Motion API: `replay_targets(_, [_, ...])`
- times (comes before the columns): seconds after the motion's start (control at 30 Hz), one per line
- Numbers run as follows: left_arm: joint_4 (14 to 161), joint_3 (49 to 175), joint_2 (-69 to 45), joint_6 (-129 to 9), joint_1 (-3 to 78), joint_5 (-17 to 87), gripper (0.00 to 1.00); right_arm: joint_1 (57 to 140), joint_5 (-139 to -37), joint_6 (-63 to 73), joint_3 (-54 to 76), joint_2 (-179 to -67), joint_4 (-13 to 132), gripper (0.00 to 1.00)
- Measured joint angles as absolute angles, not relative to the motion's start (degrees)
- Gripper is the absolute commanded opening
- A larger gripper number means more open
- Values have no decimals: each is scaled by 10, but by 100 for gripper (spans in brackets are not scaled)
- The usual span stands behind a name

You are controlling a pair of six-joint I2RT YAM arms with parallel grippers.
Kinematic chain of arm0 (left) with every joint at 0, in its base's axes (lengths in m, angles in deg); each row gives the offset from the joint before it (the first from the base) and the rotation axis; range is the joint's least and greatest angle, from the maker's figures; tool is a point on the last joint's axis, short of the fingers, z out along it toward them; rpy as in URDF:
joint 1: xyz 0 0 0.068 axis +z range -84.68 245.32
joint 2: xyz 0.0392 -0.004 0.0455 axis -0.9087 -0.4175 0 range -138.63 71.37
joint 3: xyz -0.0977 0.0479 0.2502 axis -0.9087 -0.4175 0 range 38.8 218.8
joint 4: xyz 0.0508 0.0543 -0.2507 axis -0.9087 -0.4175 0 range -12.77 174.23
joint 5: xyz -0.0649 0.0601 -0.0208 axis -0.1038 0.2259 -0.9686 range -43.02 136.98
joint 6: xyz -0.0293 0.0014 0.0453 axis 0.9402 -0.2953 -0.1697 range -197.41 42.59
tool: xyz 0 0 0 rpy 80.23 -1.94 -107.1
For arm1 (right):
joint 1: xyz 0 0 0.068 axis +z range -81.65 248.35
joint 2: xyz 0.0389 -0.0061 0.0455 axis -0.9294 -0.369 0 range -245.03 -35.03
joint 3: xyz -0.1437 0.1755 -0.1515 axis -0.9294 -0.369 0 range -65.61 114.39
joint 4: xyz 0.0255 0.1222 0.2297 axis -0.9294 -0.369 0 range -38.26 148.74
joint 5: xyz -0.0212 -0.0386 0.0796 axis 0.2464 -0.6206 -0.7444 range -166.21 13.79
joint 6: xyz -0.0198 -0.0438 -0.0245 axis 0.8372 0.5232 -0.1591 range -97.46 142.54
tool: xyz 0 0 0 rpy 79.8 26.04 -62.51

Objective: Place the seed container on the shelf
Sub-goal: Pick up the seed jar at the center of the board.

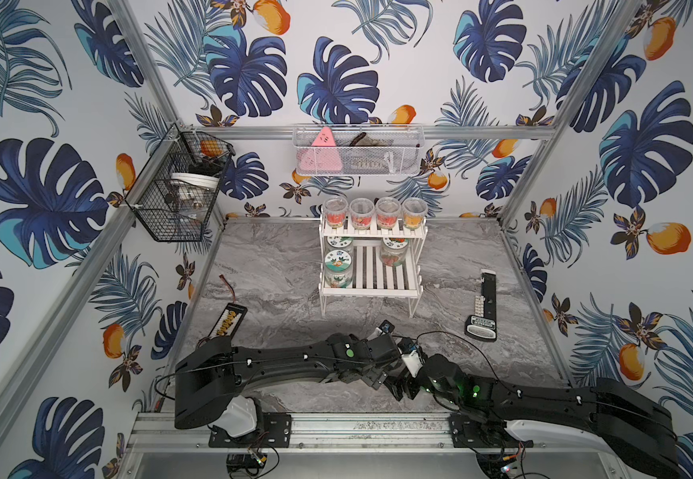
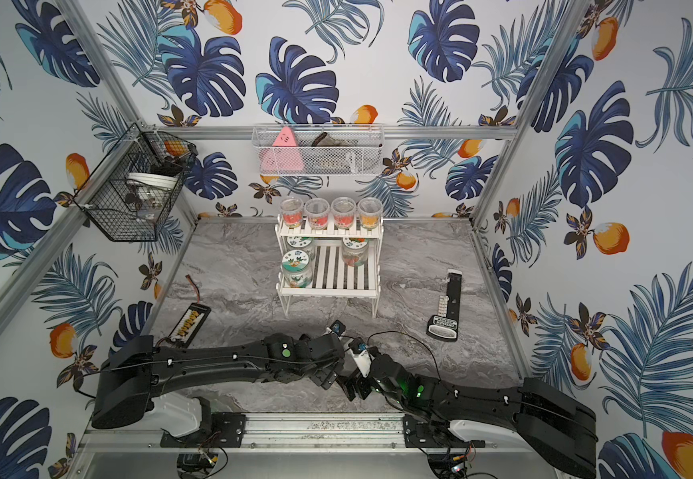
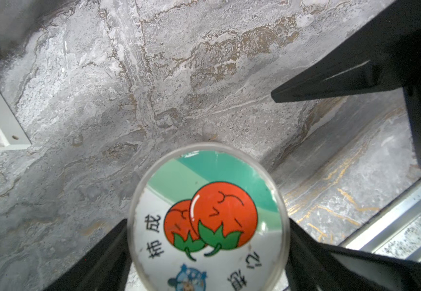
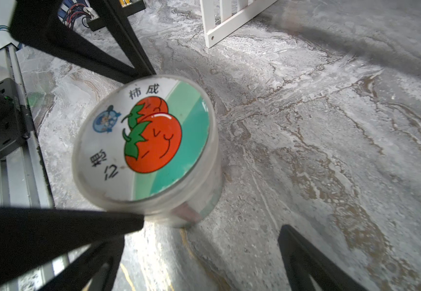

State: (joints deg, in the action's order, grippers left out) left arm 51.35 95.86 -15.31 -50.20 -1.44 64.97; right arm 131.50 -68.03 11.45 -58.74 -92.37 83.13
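I find the seed container (image 4: 144,136) upright near the front edge of the table (image 4: 330,126), in front of the shelf (image 1: 382,269) and apart from it. It appears to rest on the table. It is a clear jar, and its lid (image 3: 205,216) carries two red tomatoes on a green and white label. In both top views the arms hide it.

The left tool (image 3: 208,224) is clenched on the container. In the left wrist view its fingers (image 3: 98,262) close in on both sides just under the lid. The right wrist view shows a tip against each of two opposite sides.

The right tool (image 4: 204,234) is released, with its jaws wide and nothing between them. It sits just beside the container, on the side away from the left arm (image 1: 295,361).

The shelf stands at the middle rear of the table, close to the back wall. Its upper tier holds four clear cups (image 1: 374,211) in a row. Its lower tier holds three jars (image 1: 338,265), two at the left and one at the right rear.

In both top views the two arms reach in from the front corners and meet low over the table's front middle.
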Motion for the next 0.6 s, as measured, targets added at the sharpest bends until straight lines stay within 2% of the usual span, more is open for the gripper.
replay_targets(0.1, [498,966,-133,-492,10,631,84,1315,-685,119,-586,-921,837,99])
replay_targets(0.27, [416,1050,-105,-450,110,596,83,1315,-689,149,-568,-901,844,99])
replay_targets(0.43, [313,1152,-104,-401,120,583,84,1315,-688,207,-518,-910,867,99])
replay_targets(0.6, [245,1199,-93,-368,121,586,83,1312,-680,254,-473,-946,920,99])
